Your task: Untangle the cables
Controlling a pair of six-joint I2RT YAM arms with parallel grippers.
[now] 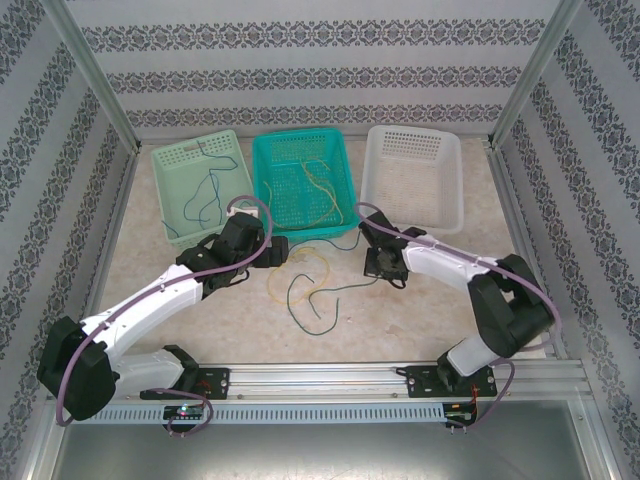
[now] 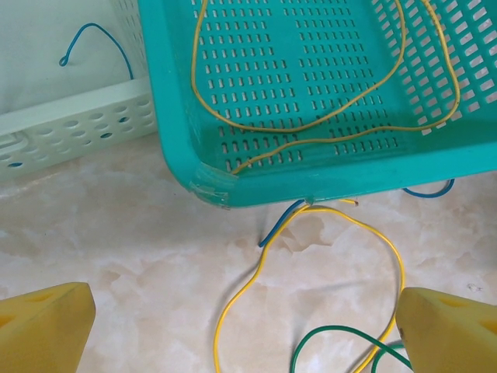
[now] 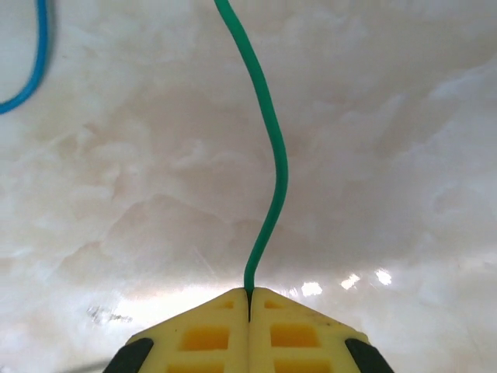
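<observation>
Pulling hard on the green cable [image 3: 268, 171] is the main hazard here. The right hand [image 3: 248, 301] has its fingers pressed together on that cable, low over the surface [image 3: 116, 194]. How much of the strand lies behind the pads cannot be told, so a light hold may slip. The strand runs away from the fingertips to the tangle at mid-surface, where it crosses a yellow cable [image 2: 365, 228]. A long or fast draw would probably tighten that crossing, or drag both strands along together. A blue cable [image 3: 40, 47] lies near the green one and could be swept up too.

The left hand [image 2: 245, 311] hovers over the yellow loop with its fingers wide apart, holding nothing. Yellow and green strands both pass between the fingers, so closing in place may trap two cables at once.

Both arms reach forward and inward from their bases, wrists pitched down. The two hands face each other across the tangle, near but apart.

The yellow cable runs up to the near wall of the teal basket [image 2: 326, 183]. Whether it is caught there cannot be told; a snag would resist any pull. A further yellow cable [image 2: 311, 124] lies inside that basket. The pale green basket [image 2: 78, 124] to the left holds a further blue cable [image 2: 97, 31], and the white basket [image 1: 445, 215] stands to the right
</observation>
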